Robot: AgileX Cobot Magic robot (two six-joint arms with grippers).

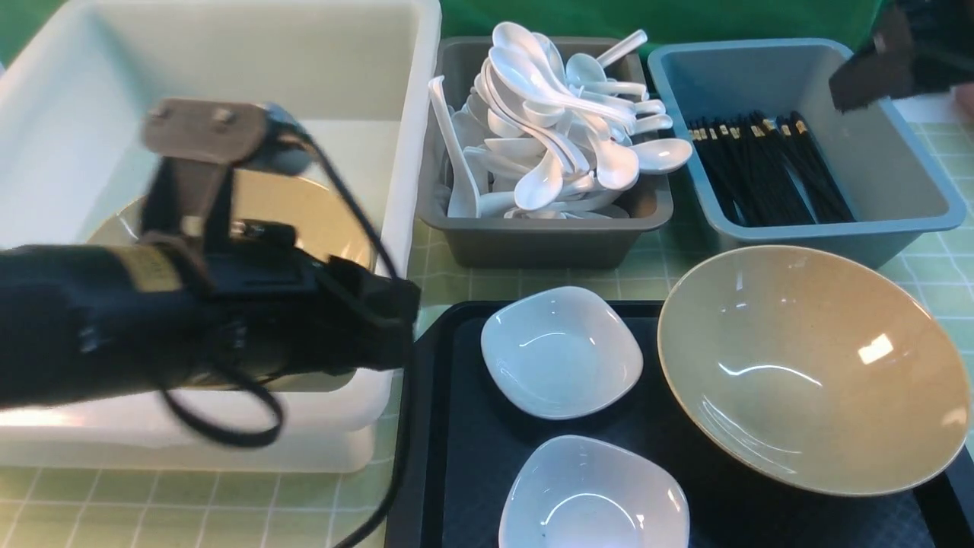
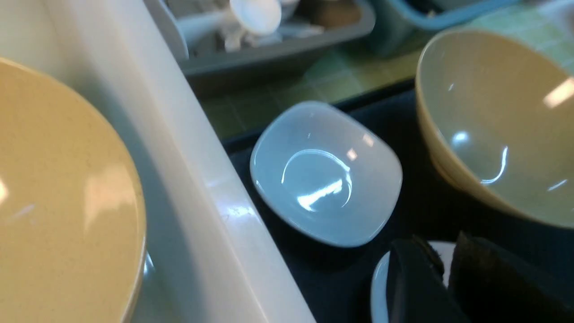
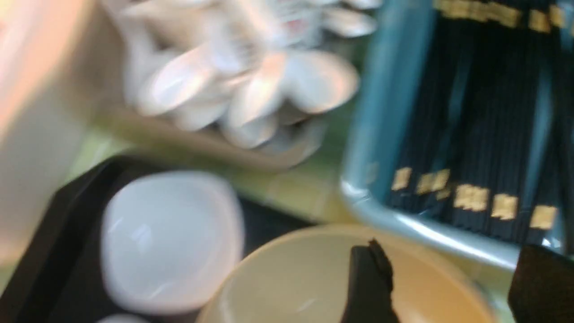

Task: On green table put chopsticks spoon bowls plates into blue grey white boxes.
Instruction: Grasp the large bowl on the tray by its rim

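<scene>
Left gripper hangs to the left of the white bowls on the black tray, just right of the white box; its fingers are nearly together and I can't tell open or shut. Right gripper is spread wide and empty at the blue-grey box's far right corner. Risk: the bowls are glossy with rounded-square rims, so an off-centre pinch could slip and knock the far bowl or the tan bowl alongside.

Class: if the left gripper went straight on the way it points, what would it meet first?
Probably the nearer small glossy white rounded-square bowl peeking from behind the left gripper, on the black textured tray; depth is unclear.
</scene>
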